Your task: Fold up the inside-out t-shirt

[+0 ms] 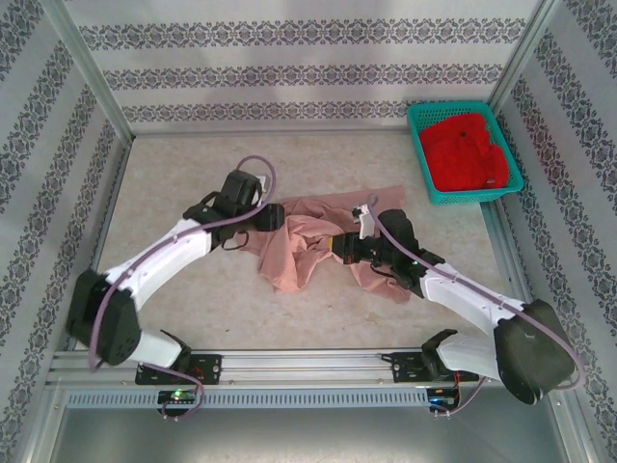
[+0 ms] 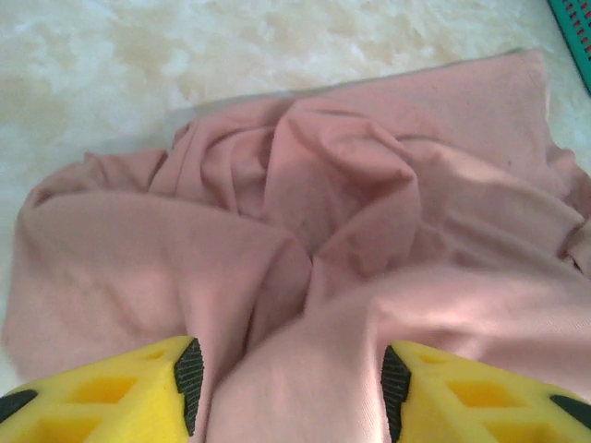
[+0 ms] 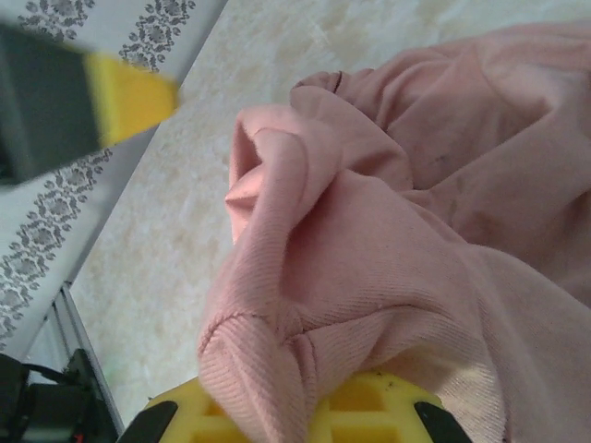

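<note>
Within the right end effector [image 3: 305,415], a fold of the inside-out t-shirt [image 3: 397,258] is pinched, likely for straightening; the left end effector [image 2: 291,383] is spread above it.

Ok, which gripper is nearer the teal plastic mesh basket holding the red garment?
Right. In the top view the right gripper, shut on the crumpled salmon-pink cloth t-shirt, is down-left of the teal plastic mesh basket; the left gripper, open over the shirt, is farther left.

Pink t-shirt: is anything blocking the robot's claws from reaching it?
Nothing visible. The right gripper is shut on a fold of the t-shirt, and the left gripper, open, straddles its cloth.
</note>
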Controlling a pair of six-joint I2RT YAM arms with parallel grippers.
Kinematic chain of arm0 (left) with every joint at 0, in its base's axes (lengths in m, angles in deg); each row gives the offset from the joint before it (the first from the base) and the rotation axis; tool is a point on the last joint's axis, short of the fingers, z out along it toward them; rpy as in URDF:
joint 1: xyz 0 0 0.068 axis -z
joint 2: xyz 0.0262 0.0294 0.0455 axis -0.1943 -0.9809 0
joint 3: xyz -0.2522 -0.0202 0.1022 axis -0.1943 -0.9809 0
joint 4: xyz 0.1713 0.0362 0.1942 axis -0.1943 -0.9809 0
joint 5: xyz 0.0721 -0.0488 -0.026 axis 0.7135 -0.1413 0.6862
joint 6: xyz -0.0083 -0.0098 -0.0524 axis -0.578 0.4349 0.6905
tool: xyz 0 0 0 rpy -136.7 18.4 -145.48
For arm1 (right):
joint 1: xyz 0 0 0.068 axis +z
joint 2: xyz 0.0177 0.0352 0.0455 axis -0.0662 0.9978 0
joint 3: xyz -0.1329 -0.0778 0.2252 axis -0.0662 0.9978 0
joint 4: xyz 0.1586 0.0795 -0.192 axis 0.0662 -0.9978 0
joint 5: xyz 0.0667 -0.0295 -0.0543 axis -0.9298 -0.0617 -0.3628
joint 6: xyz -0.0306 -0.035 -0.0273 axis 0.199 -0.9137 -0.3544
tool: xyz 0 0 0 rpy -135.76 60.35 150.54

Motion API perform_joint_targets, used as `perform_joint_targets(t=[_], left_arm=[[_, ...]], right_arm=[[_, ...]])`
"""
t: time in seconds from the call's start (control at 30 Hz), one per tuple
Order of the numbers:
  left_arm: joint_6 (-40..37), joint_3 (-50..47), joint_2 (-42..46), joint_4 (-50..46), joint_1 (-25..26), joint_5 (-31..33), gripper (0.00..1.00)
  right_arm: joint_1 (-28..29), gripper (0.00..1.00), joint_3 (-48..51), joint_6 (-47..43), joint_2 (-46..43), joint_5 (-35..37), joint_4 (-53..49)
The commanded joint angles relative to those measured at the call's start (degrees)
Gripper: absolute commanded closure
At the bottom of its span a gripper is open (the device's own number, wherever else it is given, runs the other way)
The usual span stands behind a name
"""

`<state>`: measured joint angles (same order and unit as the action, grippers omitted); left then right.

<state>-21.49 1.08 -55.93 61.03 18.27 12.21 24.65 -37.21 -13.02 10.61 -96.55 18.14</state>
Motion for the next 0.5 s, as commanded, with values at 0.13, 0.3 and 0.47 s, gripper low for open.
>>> perform_joint_targets(t=[0.13,0.3,0.47], left_arm=[[5.11,-7.92,6.26,4.99,5.87,-14.96,0.48],[8.48,-6.41,-3.24,13.61,6.65,-17.95,0.51],[8.15,-3.06,-10.78,15.25,6.65,-13.99,0.49]], right_arm=[[-2.07,1.0,-3.96,6.16,4.39,-4.14,4.39],[-2.52,1.0,-3.9,6.36,5.04,-4.08,4.67],[-2.86,1.0,-3.13,6.45,4.1,-3.65,4.38]])
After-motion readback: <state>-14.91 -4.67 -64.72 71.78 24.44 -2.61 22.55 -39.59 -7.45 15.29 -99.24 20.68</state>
